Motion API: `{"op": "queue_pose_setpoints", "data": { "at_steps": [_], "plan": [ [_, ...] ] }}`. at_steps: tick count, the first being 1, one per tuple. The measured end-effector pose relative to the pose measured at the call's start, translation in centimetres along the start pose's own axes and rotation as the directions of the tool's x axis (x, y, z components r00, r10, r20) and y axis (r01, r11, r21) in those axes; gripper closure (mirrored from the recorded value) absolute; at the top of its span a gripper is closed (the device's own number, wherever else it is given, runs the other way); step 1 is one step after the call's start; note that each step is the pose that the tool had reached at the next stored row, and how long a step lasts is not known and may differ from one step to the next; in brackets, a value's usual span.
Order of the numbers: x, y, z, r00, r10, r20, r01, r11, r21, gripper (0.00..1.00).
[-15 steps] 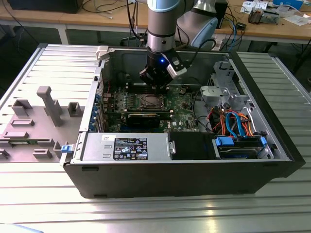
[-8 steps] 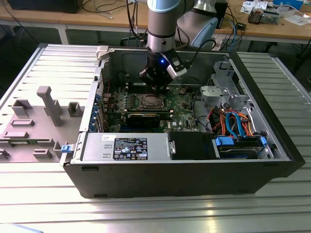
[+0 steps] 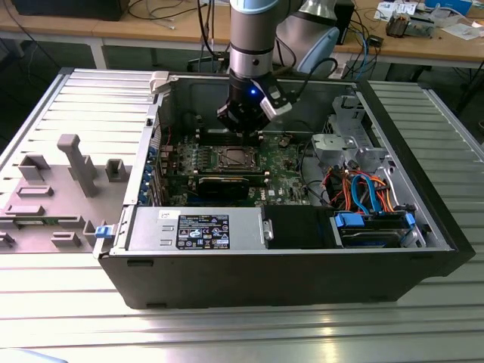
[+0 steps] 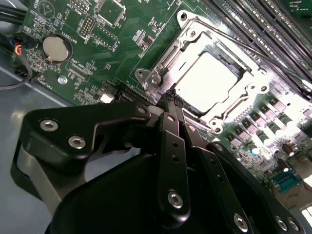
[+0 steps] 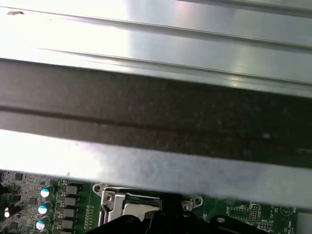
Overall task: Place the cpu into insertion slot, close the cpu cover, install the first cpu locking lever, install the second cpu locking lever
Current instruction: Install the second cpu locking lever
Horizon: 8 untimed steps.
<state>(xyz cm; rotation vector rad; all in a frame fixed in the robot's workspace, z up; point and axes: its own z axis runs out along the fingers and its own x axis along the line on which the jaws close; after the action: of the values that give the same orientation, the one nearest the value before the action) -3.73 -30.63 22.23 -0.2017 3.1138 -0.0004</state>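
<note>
Second wrist view: the gripper is seen with jaws pressed together, nothing held, tips at the edge of the cpu cover. The cpu is seated in the insertion slot. Exterior view: the arm is held vertically above the green board.
</note>
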Motion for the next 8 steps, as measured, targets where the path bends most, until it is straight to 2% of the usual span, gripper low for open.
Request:
{"op": "queue_pose_setpoints", "data": {
  "at_steps": [5,8],
  "plan": [
    [0.0,-0.05,-0.05,1.0,0.0,0.0,0.0,1.0,-0.0001,0.89],
    [0.05,-0.37,-0.06,1.0,0.0,-0.0001,0.0,1.0,0.0,0.89]
  ]
}}
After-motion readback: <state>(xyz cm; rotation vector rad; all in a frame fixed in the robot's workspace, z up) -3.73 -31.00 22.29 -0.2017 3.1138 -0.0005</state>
